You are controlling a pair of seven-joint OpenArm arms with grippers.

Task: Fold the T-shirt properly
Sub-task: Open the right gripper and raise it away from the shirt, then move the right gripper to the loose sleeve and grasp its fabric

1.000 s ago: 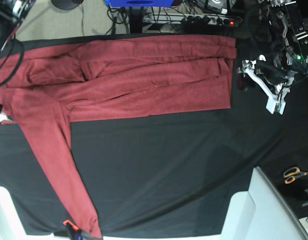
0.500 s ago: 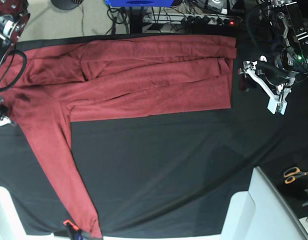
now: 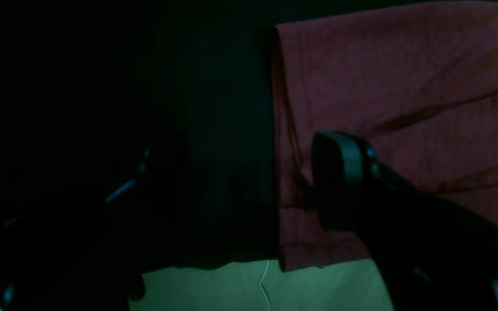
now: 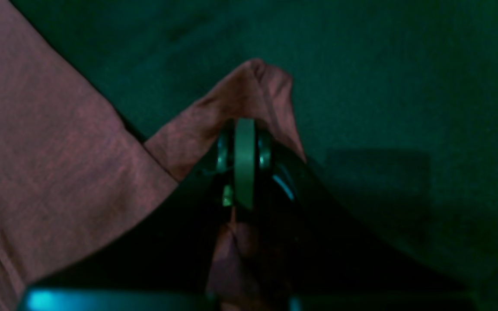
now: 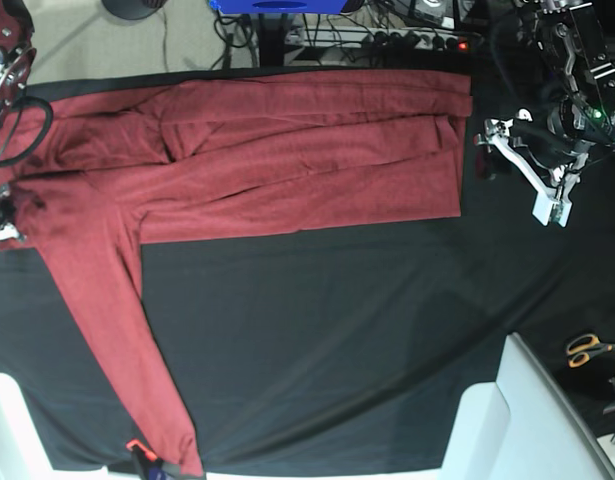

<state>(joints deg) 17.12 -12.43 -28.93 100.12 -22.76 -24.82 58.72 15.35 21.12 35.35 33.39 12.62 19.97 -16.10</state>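
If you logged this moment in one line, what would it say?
right claw: shut on T-shirt fold | left claw: open, holds nothing, beside hem | one sleeve sprawled on black cloth

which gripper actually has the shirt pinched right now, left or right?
The right gripper: it is shut on a raised bunch of the T-shirt at the shoulder end. The left gripper hangs open beside the hem, over the black cloth sheet, holding nothing.

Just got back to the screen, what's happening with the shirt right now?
The T-shirt lies on the black cloth sheet, its body partly folded along the far edge, one long sleeve trailing toward the near edge. The right claw is shut on a pinched bit of the shirt's fabric at its shoulder end. The left claw sits open beside the hem, holding nothing.
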